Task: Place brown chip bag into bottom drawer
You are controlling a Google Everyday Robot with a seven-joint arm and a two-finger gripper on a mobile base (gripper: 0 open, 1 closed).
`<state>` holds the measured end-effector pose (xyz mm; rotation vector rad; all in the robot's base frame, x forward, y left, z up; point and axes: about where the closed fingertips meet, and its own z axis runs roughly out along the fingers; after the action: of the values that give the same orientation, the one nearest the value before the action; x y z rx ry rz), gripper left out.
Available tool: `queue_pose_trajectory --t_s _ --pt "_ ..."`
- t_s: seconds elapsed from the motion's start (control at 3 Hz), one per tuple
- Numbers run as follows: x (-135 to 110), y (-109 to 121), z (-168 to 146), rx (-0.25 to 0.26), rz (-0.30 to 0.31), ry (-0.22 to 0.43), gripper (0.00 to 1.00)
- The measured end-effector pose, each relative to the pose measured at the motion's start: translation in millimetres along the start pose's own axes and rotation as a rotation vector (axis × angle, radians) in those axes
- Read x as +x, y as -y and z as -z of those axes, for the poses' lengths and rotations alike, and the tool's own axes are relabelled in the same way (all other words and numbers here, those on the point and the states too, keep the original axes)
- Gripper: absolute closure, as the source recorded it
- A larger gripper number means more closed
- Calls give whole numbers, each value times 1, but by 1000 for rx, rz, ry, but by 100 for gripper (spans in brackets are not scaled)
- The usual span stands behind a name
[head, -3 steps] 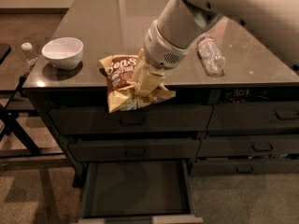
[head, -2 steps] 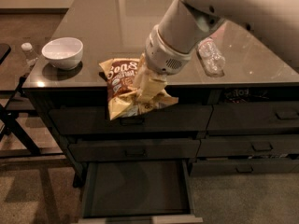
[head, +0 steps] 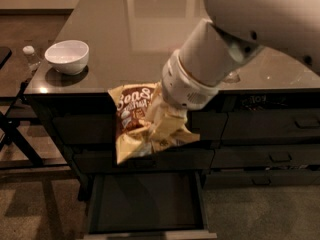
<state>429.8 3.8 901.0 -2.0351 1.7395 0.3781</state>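
The brown chip bag, yellow and brown with white lettering, hangs in the air in front of the upper drawer fronts, past the counter's front edge. My gripper is shut on the bag's right part and is mostly hidden by the crinkled foil and by my white wrist above it. The bottom drawer is pulled open directly below the bag; its dark flat floor is bare and its paler front edge lies at the bottom of the view.
A white bowl stands on the dark glossy counter at its left front corner. A small capped bottle stands left of the counter. Closed handled drawers fill the right-hand column. A dark frame stands at the left.
My arm has carried the bag forward off the counter's edge, so that it now hangs over the open bottom drawer. The bowl has not moved.
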Motion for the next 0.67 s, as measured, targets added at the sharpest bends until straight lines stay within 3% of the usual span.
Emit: queue_pose_trajectory --t_s 0.33,0.67 --pt "5 -37 1 -19 -61 2 100" --pt "5 -37 1 -19 -61 2 100"
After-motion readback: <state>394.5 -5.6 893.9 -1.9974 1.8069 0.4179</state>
